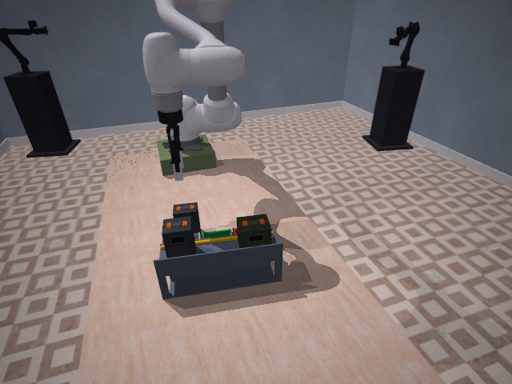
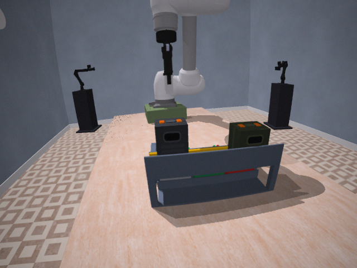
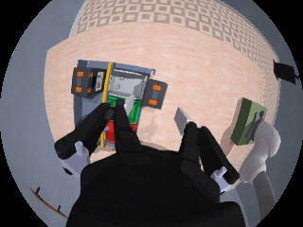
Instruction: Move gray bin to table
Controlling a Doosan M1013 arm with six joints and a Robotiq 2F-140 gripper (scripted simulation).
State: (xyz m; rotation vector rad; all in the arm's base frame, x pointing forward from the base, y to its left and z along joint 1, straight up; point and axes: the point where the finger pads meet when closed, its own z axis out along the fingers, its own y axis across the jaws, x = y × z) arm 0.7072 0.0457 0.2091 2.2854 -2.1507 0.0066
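Note:
A blue-grey shelf [image 1: 218,264] [image 2: 213,164] [image 3: 129,78] stands on the table [image 1: 248,342] [image 2: 201,239]. A dark grey closed case stands at the shelf's left end. A second dark grey closed case stands just behind it, on the robot's side; I cannot tell whether it rests on the shelf or the table. A dark green closed case stands at the right end. My gripper [image 1: 178,172] [image 2: 168,80] [image 3: 154,107] is open and empty. It hangs pointing down, high above the table between the robot's base and the shelf.
The robot's green base block [image 1: 188,154] [image 2: 165,111] [image 3: 248,123] sits at the table's far end. A yellow bar runs along the shelf, which also holds grey, green and red open bins. Two black camera stands [image 1: 39,111] [image 1: 394,105] are on the floor.

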